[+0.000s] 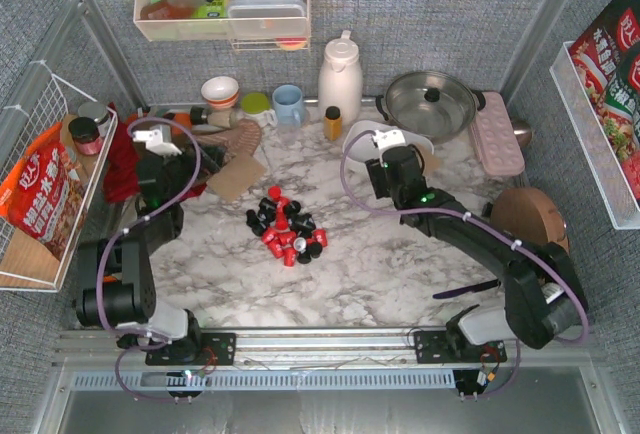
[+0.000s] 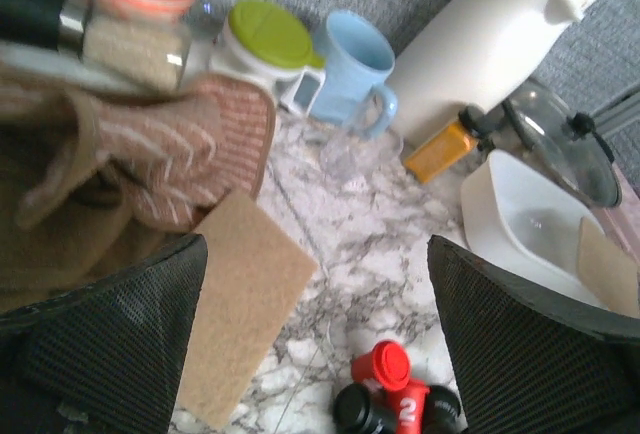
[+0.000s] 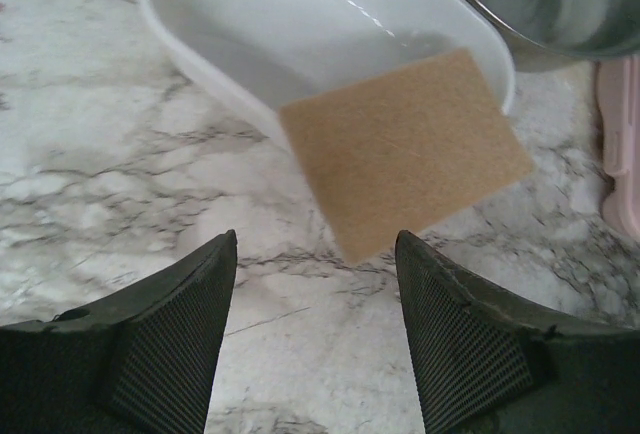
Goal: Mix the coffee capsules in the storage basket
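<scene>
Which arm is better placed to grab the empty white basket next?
Right, probably: the right claw stands open facing the shallow white plastic storage basket just ahead; the left claw sits farther off, beside the brown oven mitt.

The small red and black tapered plastic coffee capsules (image 1: 287, 226) lie in a loose heap on the marble table (image 1: 230, 266), some upright, some tipped over. The shallow white rectangular plastic storage basket (image 3: 230, 24), with rounded corners and solid walls, sits open side up, apart from the heap at the back right.
</scene>
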